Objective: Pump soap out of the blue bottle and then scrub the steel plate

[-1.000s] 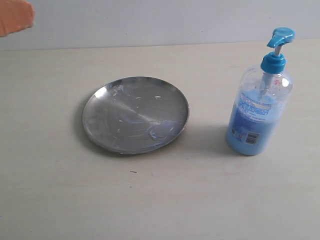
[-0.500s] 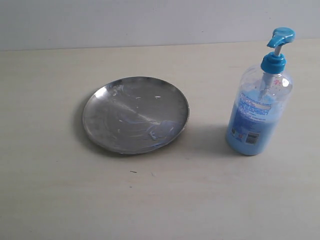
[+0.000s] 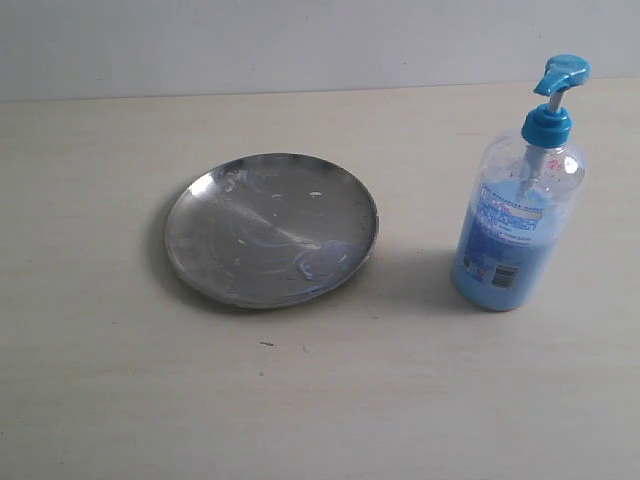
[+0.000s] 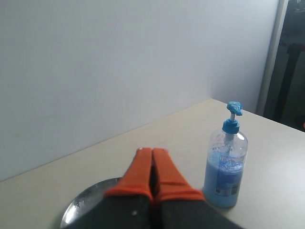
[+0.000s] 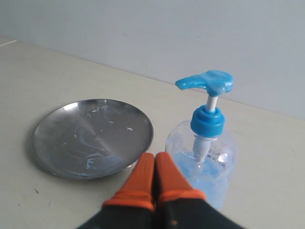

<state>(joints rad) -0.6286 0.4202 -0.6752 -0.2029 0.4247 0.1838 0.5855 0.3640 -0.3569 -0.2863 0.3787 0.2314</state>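
Note:
The steel plate (image 3: 271, 229) lies left of centre on the table, smudged, with a pale-blue soap smear (image 3: 318, 266) near its front right rim. The blue bottle (image 3: 518, 210) stands upright to its right, pump head raised. Neither gripper shows in the exterior view. In the left wrist view my left gripper (image 4: 152, 151) is shut and empty, held above the table with the steel plate (image 4: 85, 204) below it and the blue bottle (image 4: 224, 164) off to one side. My right gripper (image 5: 155, 155) is shut and empty, held above the table, well back from the blue bottle (image 5: 204, 157) and the steel plate (image 5: 91, 137).
The pale wooden table (image 3: 320, 400) ends at a white wall (image 3: 300, 45) behind. A dark doorway or frame (image 4: 289, 62) shows past the table's far corner in the left wrist view.
An orange fingertip seen at the top left corner of the exterior view one second ago has left the frame. Plate and bottle have not moved.

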